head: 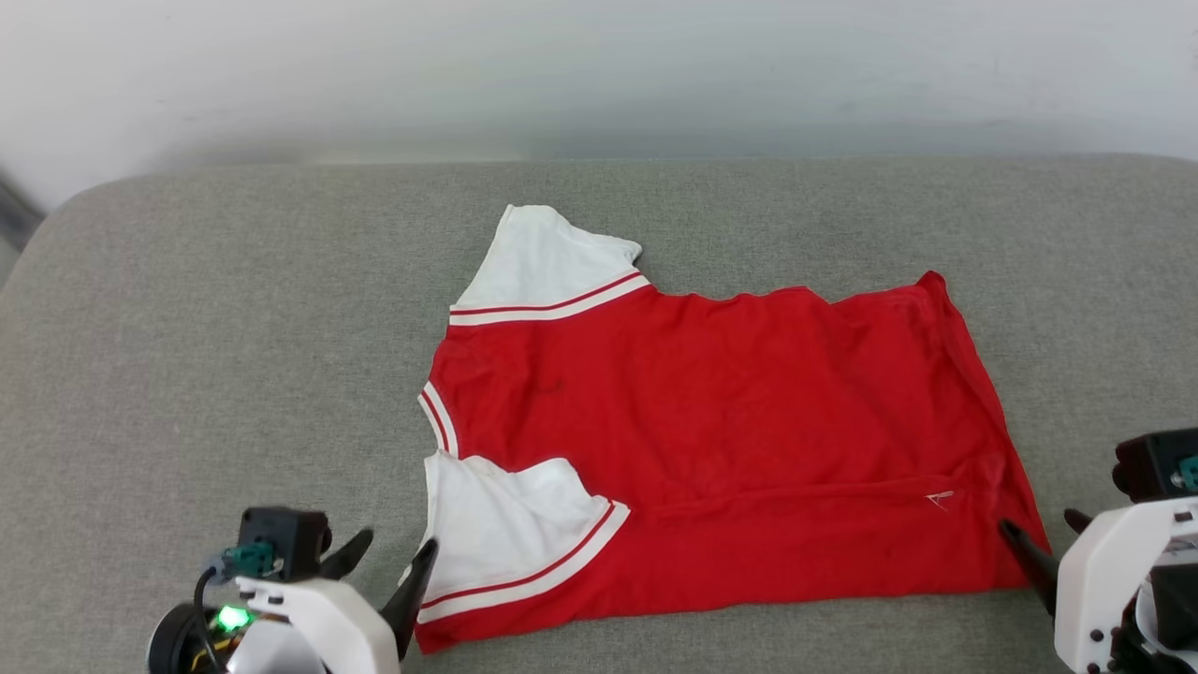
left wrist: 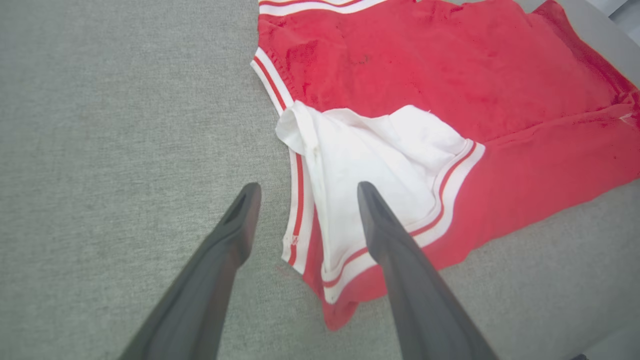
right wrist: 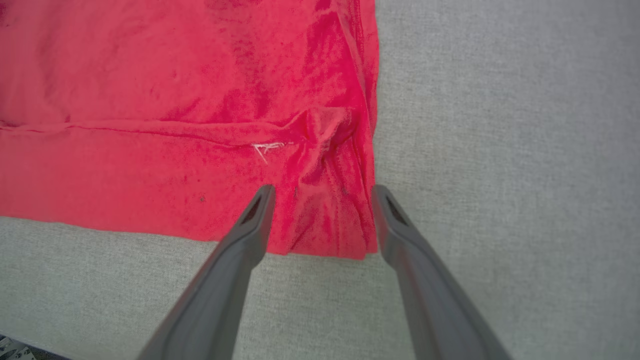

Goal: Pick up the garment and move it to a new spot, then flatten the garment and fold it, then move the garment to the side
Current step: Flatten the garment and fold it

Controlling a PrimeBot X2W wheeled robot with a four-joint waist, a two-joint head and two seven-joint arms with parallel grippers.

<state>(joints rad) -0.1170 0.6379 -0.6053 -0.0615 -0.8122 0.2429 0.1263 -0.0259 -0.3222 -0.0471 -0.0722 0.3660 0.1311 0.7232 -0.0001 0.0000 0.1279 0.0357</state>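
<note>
left gripper: dark fingers spread wide, nothing pinched, sitting right at near white sleeve. bright red jersey tee w/ white sleeves lies mostly flat, mid grey woven cushion, long axis left-to-right, neck end left. right gripper: also wide open, empty, straddling hem corner. one arm per end, equally close imo.

L gripper: 2 long dark tapered fingers, white shell, black cam block w/ teal connector, black cable, green LED. R gripper: same build, shell dotted w/ small dark screw holes.
</note>
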